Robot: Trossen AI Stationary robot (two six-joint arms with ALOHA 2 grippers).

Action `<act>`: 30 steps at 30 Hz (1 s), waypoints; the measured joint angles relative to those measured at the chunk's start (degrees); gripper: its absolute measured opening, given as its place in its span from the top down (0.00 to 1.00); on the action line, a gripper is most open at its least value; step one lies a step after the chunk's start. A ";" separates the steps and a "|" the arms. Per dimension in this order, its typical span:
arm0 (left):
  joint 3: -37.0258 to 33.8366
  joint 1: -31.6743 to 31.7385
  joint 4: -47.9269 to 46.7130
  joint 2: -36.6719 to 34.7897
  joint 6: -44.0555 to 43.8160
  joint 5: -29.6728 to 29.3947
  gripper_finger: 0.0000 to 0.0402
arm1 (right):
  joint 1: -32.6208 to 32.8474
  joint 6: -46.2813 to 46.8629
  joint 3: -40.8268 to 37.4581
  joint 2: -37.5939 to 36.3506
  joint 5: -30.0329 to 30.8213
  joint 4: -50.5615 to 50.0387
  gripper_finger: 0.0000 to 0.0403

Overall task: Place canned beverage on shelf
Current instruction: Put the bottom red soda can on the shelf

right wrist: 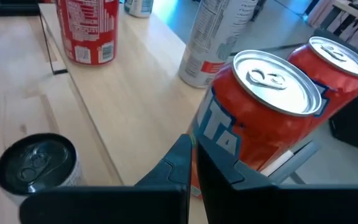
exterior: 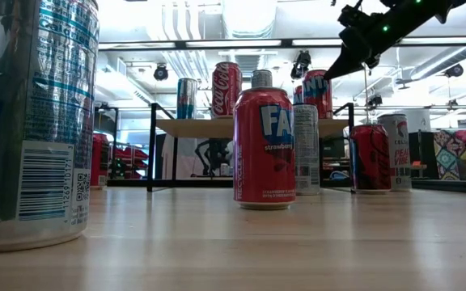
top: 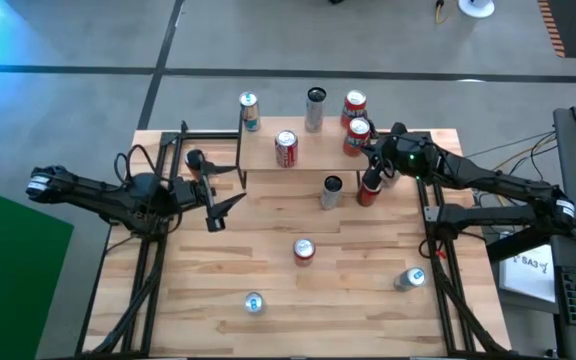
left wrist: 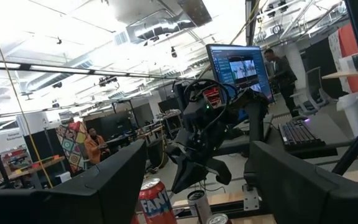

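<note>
Our right gripper [top: 370,172] hangs above a red can [top: 369,192] just off the shelf [top: 313,150]; its fingers look closed and empty. Left gripper [top: 230,188] waits open, well apart.

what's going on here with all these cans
A two-armed robot is stocking a small wooden shelf with drink cans. Five cans already stand on the shelf. The right gripper is down at a red can on the table just in front of the shelf's right end, beside a dark can; it does not have hold of it. Three more cans stand nearer the front of the table. The left gripper is open and waits over the table's left side.
</note>
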 joint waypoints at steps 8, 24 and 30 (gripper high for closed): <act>0.00 0.00 -0.04 0.00 0.08 -0.02 0.32 | 0.00 -2.14 -3.18 0.04 0.11 5.10 0.97; 0.00 0.00 -0.03 0.00 0.44 -0.04 0.32 | -3.37 -3.01 -3.48 0.54 0.11 5.46 0.97; 0.00 0.00 -0.02 0.00 0.44 -0.04 0.32 | -3.37 -2.96 -3.48 1.42 -1.64 5.84 0.97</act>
